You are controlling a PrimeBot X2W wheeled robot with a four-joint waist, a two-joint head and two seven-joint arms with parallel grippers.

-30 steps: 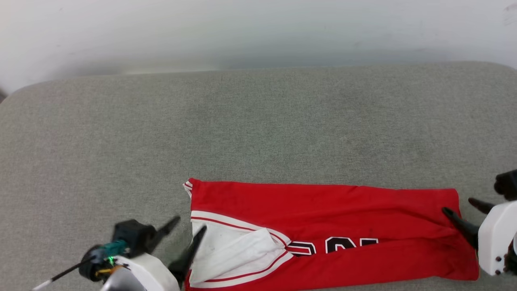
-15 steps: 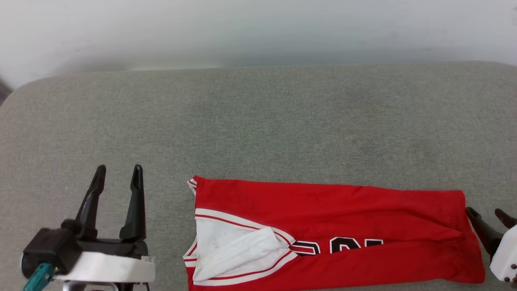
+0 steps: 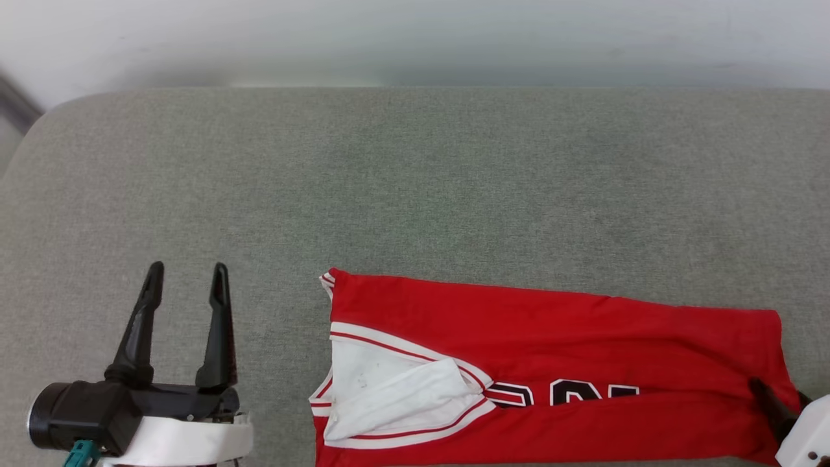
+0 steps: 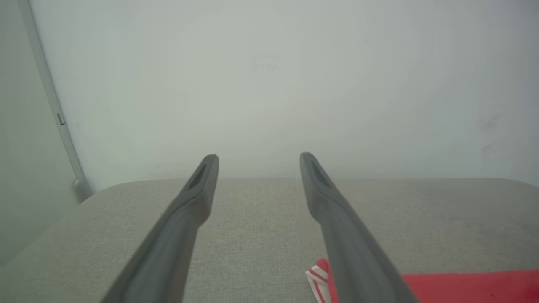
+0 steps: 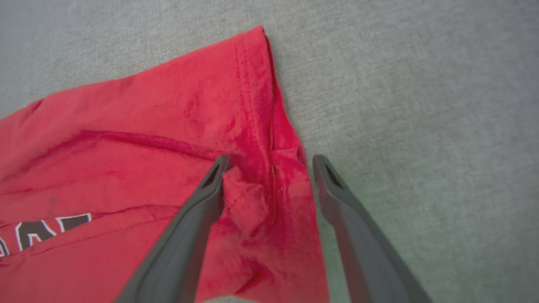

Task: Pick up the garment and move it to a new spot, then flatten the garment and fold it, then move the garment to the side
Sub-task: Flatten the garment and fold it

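My left claw [image 3: 188,267] swung clear of the jersey [image 3: 551,337] | both claws wide open, empty | right claw [image 5: 271,158] straddles hem | mid-fold | next: pinch hem, fold across

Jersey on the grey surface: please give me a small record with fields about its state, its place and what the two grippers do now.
garment: red jersey, folded into a long band, lying flat
left end: white sleeve panel with striped trim
print: black lettering, half hidden in the fold
support: grey padded surface
left gripper: open, apart from the jersey, to the left of it
right gripper: open, straddling the jersey's right edge, nothing clamped
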